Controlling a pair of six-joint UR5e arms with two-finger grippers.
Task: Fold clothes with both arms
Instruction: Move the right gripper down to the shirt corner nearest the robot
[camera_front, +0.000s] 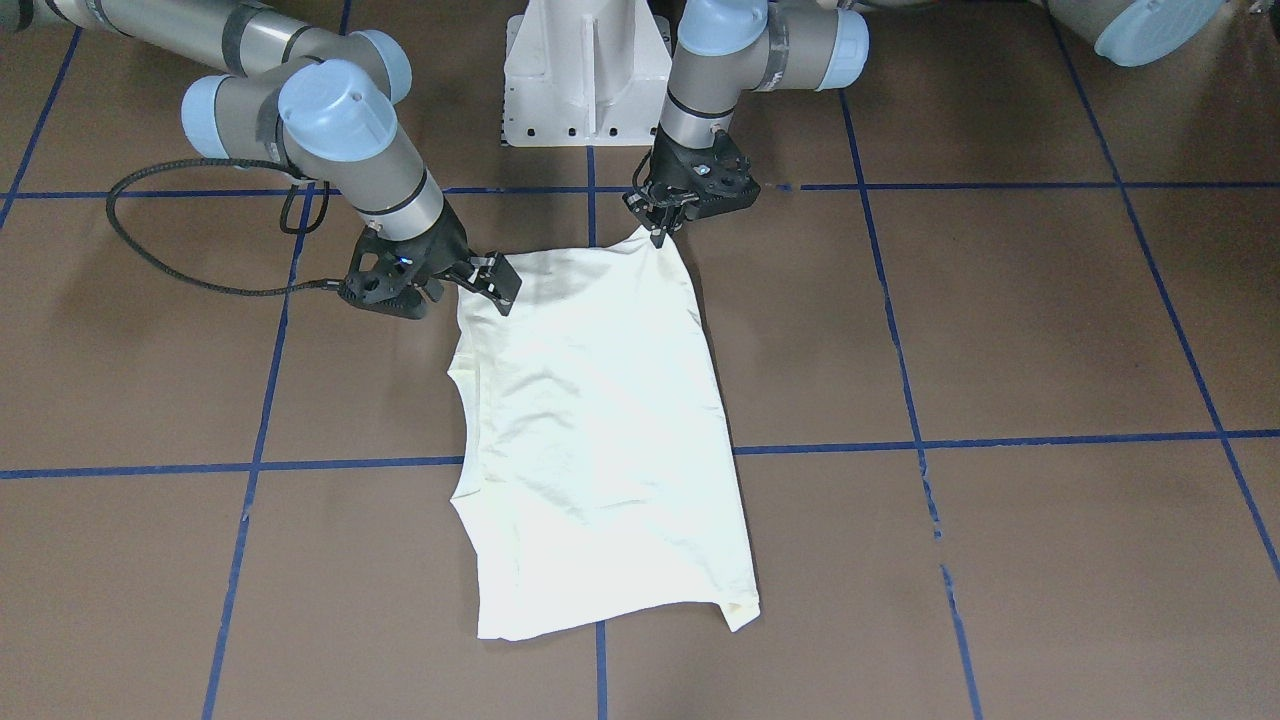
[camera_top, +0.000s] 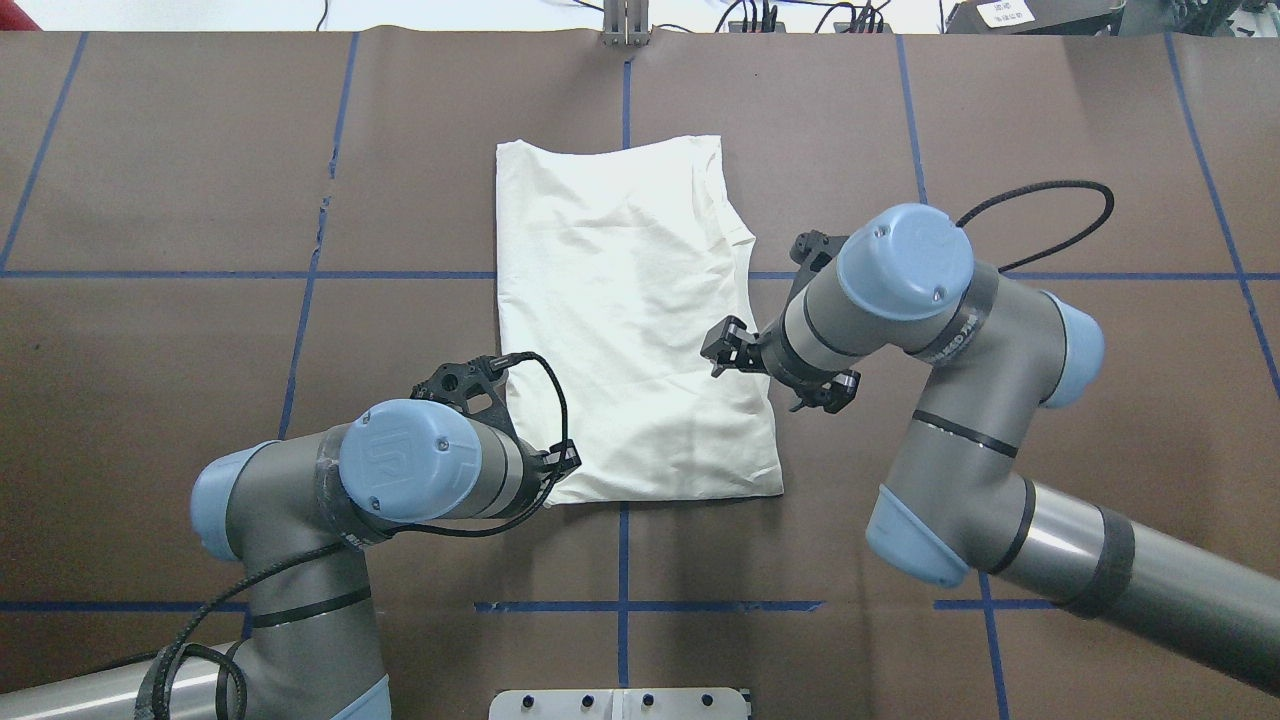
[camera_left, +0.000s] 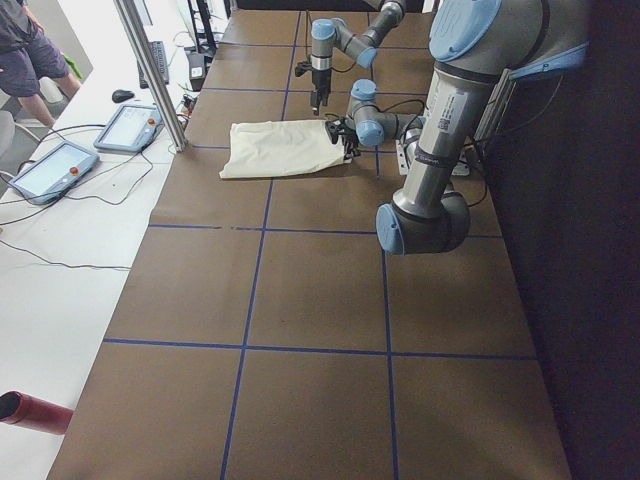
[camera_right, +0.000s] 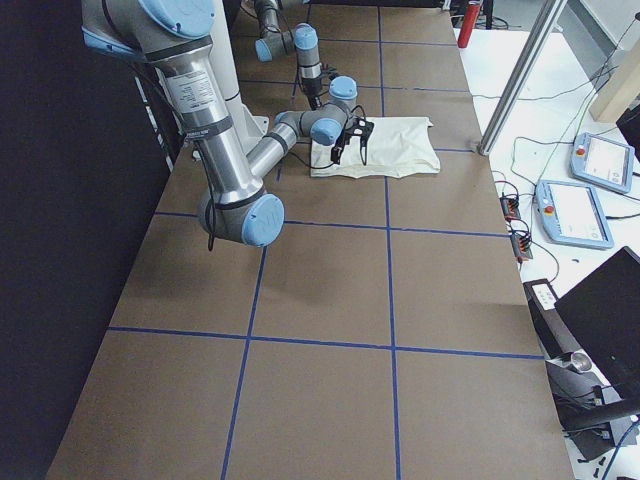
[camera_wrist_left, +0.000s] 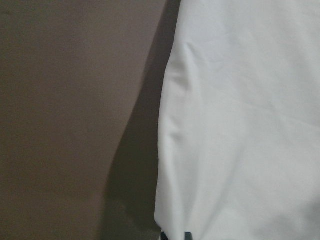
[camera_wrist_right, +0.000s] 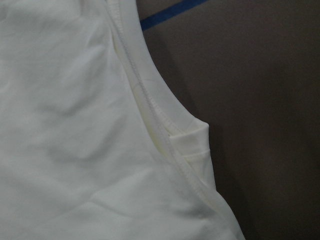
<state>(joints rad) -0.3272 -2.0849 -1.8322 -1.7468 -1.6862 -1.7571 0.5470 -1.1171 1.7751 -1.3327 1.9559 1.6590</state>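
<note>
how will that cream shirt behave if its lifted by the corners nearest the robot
The cream folded fabric shirt is probably floppy: its corner peaks up at the left tool, and soft wrinkles show. It is likely light, since it lies thin and flat. The layers at its stitched edge may slide apart.

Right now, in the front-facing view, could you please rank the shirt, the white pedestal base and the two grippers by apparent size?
1. shirt
2. white pedestal base, cropped at the top edge
3. left gripper and right gripper: they look alike, so I leave them unranked.
</note>
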